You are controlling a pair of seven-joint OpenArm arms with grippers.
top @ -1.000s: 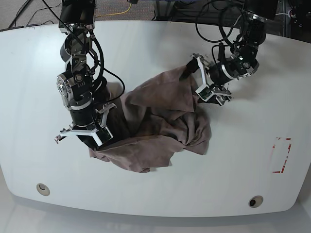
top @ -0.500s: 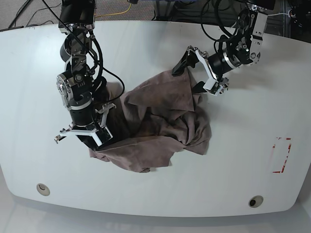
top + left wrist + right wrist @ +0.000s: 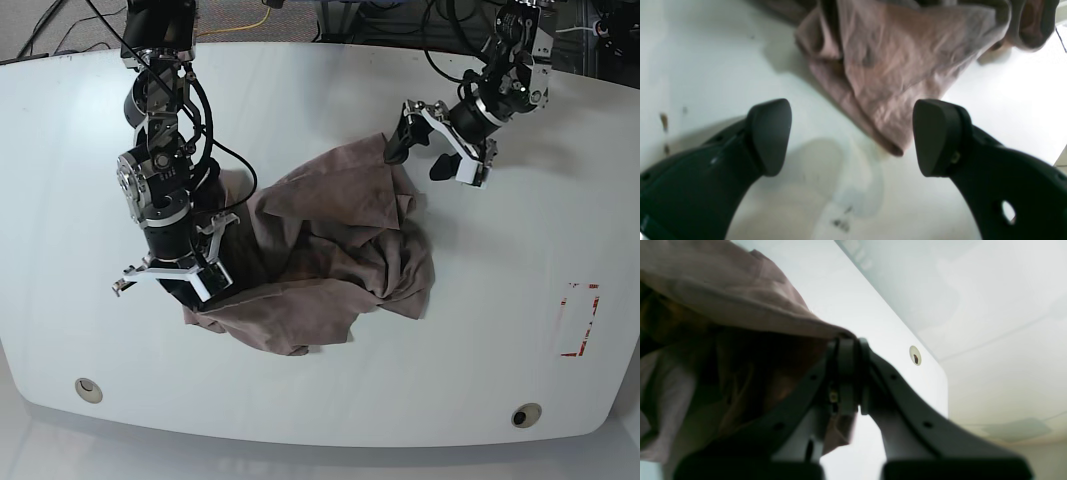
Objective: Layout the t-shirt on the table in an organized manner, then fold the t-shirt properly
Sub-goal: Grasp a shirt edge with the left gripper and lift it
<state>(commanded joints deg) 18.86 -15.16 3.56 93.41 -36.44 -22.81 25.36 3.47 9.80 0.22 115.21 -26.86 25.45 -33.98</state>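
The mauve-brown t-shirt (image 3: pixel 330 250) lies crumpled in a heap mid-table (image 3: pixel 500 300). My right gripper (image 3: pixel 195 288) is at the heap's lower left edge. The right wrist view shows it (image 3: pixel 847 350) shut on a fold of the t-shirt (image 3: pixel 740 316), cloth draped over the fingers. My left gripper (image 3: pixel 422 150) hovers open beside the heap's far right corner. In the left wrist view its fingers (image 3: pixel 768 133) stand wide apart, the gripper (image 3: pixel 850 136) empty, with a hemmed corner of the t-shirt (image 3: pixel 893 83) reaching down between the tips onto the white table (image 3: pixel 723 66).
Two grommet holes (image 3: pixel 88 388) (image 3: pixel 525 414) sit near the front edge; one grommet (image 3: pixel 915 355) shows in the right wrist view. A red tape mark (image 3: pixel 580 320) is at the right. Cables (image 3: pixel 260 20) run behind the far edge. Dark specks (image 3: pixel 663 121) dot the surface.
My left gripper has drawn back from the shirt's far right corner toward the far edge, open and empty. The right arm and the heap have stayed put.
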